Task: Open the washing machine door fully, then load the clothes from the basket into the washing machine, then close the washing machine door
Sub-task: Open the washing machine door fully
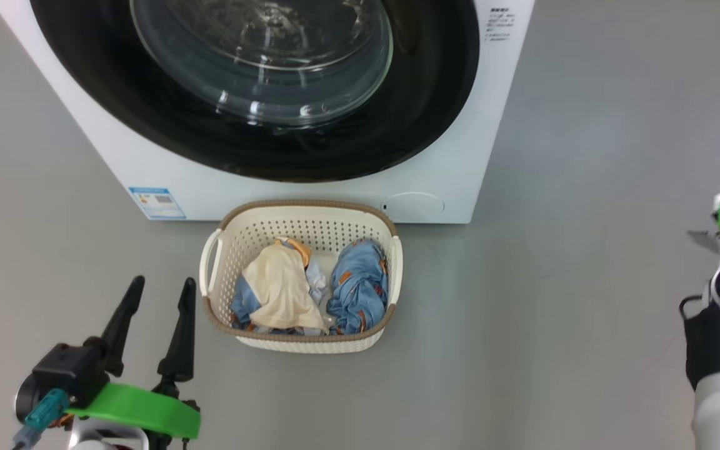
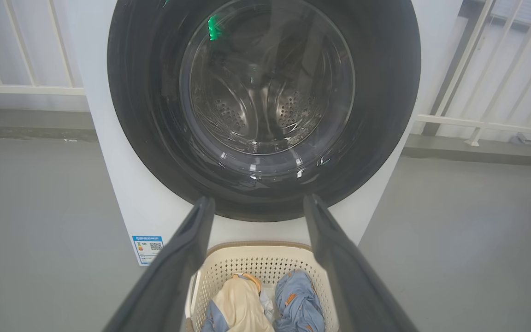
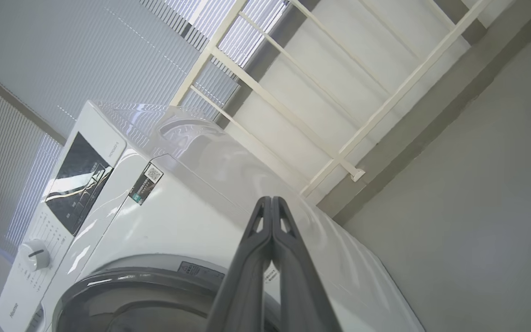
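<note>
The washing machine (image 1: pixel 460 156) stands at the top of the head view. Its door (image 1: pixel 116 106) lies shut against the front, glossy black around a clear glass bowl (image 2: pixel 268 78). On the floor in front sits the basket (image 1: pixel 310 215) with the clothes: a cream garment (image 1: pixel 279 290) on the left and a light blue one (image 1: pixel 360 287) on the right. My left gripper (image 1: pixel 164 282) is open and empty, low and left of the basket, its fingers (image 2: pixel 187 263) framing the door and the basket (image 2: pixel 256 263). My right gripper (image 3: pixel 271 203) is shut on nothing, out to the right of the machine (image 3: pixel 191 216).
Grey floor (image 1: pixel 585 281) spreads around the machine and basket. White railing (image 3: pixel 321 106) and slatted blinds stand behind the machine. The control panel (image 3: pixel 81 180) and a white knob (image 3: pixel 34 254) are on its upper front. A blue label (image 1: pixel 157 202) and round cap (image 1: pixel 413 205) sit low down.
</note>
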Motion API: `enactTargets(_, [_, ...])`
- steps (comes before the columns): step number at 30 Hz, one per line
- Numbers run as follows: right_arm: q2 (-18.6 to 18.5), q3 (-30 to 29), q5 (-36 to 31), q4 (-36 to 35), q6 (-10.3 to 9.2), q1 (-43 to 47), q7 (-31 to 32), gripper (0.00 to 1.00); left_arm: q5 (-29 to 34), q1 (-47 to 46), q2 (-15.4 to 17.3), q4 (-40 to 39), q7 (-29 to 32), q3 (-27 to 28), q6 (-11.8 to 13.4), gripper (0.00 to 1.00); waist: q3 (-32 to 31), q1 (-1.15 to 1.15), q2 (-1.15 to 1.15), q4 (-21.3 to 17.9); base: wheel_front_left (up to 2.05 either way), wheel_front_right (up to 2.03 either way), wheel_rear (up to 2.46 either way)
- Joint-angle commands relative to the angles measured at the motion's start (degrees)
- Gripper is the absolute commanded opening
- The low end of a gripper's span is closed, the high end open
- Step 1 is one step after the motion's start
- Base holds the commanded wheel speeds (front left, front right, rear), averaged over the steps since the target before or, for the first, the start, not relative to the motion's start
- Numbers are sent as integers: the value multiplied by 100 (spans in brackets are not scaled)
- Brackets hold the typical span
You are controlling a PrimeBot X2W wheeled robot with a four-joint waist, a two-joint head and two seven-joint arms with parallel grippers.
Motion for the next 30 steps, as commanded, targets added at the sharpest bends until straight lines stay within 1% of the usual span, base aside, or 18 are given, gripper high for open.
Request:
enactTargets(1, [61,-113,294,55,10,-438,169,0,-42,-301,113,-153,-37,174,-14,100,211,0,0,171,0,0,0])
enactTargets(4, [95,-438,568,436,10,-925,490,0,-58,-390,104,-156,-37,129,-14,100,371,0,0,277,0,0,0])
enactTargets(7, [107,-721,676,828,10,-1470,818,0,-66,-477,89,-167,-37,77,-14,100,515,0,0,383,0,0,0])
enactTargets(9, [94,-859,633,1084,10,-1825,1035,0,-72,-530,72,-176,-37,47,-14,100,603,0,0,451,0,0,0])
enactTargets(14, [2,-1037,286,1626,10,-2620,1523,0,-87,-661,14,-224,-37,-19,-14,100,830,0,0,603,0,0,0])
enactTargets(17, [5,-1094,163,1812,10,-2908,1713,0,-92,-713,-7,-256,-37,-43,-14,100,925,0,0,658,0,0,0])
enactTargets(24, [32,-1230,-330,2412,10,-3909,2461,0,-116,-866,-97,-399,-37,-75,-14,100,1306,0,0,875,0,0,0])
enactTargets(30, [87,-1289,-788,2683,10,-4549,2833,0,-154,-1007,-191,-466,-37,-106,-14,100,1622,0,0,1026,0,0,0])
